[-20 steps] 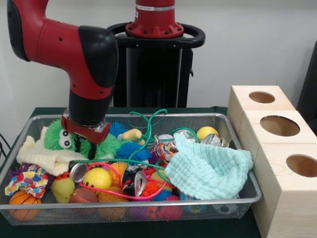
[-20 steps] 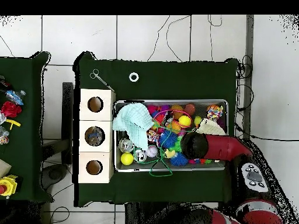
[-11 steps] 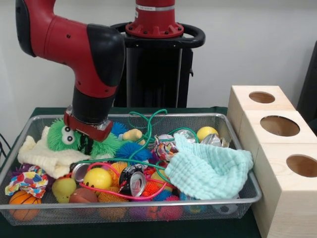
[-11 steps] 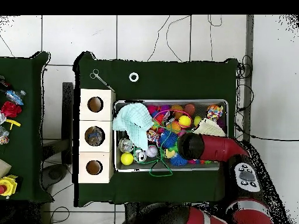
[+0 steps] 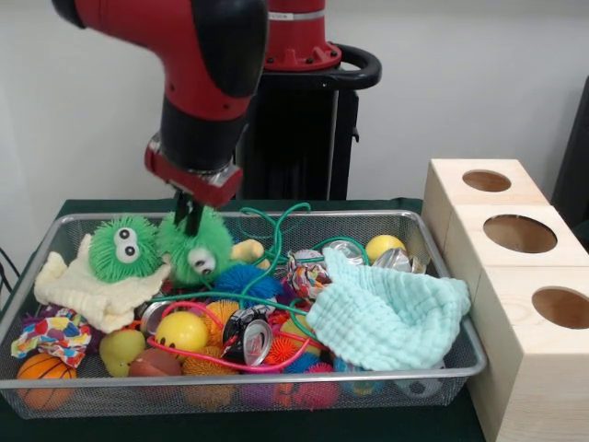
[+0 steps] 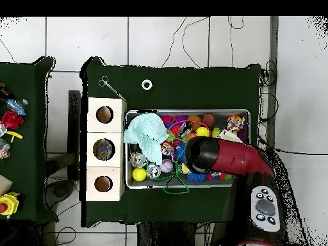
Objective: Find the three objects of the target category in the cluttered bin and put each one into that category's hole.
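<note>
In the front view my gripper (image 5: 190,221) hangs over the left half of the wire bin (image 5: 230,391). It is shut on the top of a green fuzzy ball with googly eyes (image 5: 197,250), which hangs just above the clutter. A second green fuzzy ball (image 5: 124,247) rests on a cream cloth (image 5: 87,293) to its left. The wooden box (image 5: 515,276) to the right of the bin has three round holes on top. In the overhead view the red arm (image 6: 224,157) hides the gripper and the held ball.
The bin also holds a light blue cloth (image 5: 386,313), crushed cans (image 5: 248,333), yellow balls (image 5: 181,330), a small basketball (image 5: 41,373), spiky balls and a green cord (image 5: 276,230). In the overhead view the box (image 6: 104,148) stands left of the bin (image 6: 186,111).
My arm has risen and shifted right in the front view, carrying one green fuzzy ball up out of the pile. The other green ball is now uncovered on the cream cloth.
</note>
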